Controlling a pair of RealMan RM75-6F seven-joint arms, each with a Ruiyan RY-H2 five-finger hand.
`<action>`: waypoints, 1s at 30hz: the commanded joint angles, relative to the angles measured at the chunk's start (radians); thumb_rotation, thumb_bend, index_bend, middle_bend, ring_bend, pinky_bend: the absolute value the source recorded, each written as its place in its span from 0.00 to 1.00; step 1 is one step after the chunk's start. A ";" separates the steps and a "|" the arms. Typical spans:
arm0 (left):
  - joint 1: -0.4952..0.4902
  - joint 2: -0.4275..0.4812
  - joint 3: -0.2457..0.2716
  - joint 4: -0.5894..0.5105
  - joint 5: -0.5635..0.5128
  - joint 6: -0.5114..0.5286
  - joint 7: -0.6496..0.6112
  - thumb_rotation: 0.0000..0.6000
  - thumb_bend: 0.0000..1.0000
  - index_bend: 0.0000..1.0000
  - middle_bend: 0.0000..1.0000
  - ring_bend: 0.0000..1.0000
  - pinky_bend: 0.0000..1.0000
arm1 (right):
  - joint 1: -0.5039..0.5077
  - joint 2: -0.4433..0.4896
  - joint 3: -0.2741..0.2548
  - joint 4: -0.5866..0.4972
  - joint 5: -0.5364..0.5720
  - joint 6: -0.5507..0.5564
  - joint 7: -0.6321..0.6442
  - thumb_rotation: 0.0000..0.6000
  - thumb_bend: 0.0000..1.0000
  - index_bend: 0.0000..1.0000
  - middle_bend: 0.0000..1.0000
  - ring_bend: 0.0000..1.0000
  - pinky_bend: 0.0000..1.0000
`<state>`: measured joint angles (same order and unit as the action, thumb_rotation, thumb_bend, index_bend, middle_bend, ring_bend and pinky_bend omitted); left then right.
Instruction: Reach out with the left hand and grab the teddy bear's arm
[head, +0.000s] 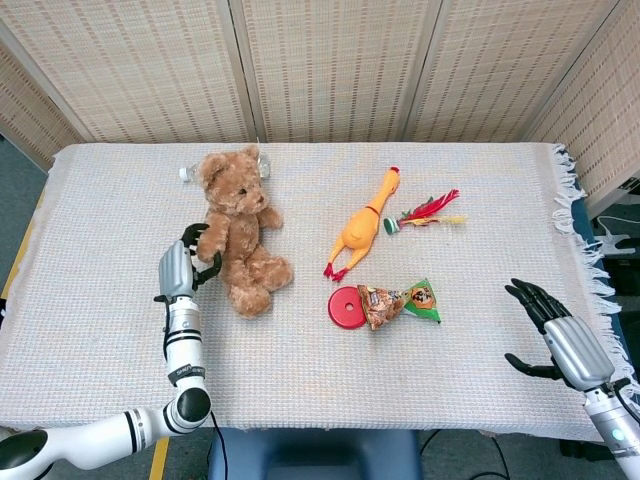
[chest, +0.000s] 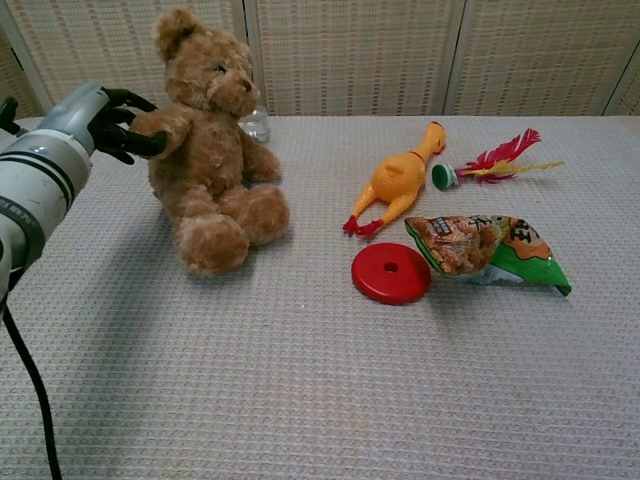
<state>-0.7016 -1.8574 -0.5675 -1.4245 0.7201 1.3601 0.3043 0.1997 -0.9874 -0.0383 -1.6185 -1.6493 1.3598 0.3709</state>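
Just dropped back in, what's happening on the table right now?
The left hand grips the teddy bear by its arm; the bear sits upright on the cloth. The right hand hovers open at the table's right edge, holding nothing. The rubber chicken, red disc and snack bag lie untouched.

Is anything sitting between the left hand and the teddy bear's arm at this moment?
Nothing visible does. The left hand is already at the teddy bear, its dark fingers closed around the arm. The other toys lie off to the bear's other side.

left robot hand (head: 178, 268) clasped w/ fingers curled, right robot hand (head: 553, 327) spread
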 joint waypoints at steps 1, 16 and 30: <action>-0.003 -0.004 0.013 0.017 0.011 0.005 0.012 1.00 0.51 0.31 0.41 0.34 0.37 | 0.001 0.000 0.000 0.000 0.000 -0.001 0.000 1.00 0.11 0.00 0.00 0.00 0.15; 0.005 -0.026 0.064 0.103 0.065 0.012 0.051 1.00 0.54 0.37 0.46 0.36 0.38 | 0.006 -0.002 0.000 -0.003 0.006 -0.015 -0.009 1.00 0.11 0.00 0.00 0.00 0.15; 0.011 -0.032 0.070 0.111 0.109 0.029 0.037 1.00 0.54 0.39 0.47 0.37 0.39 | 0.008 -0.003 0.000 -0.004 0.009 -0.018 -0.012 1.00 0.11 0.00 0.00 0.00 0.15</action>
<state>-0.6928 -1.8881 -0.4995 -1.2989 0.8456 1.3962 0.3325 0.2074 -0.9899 -0.0381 -1.6225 -1.6400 1.3420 0.3593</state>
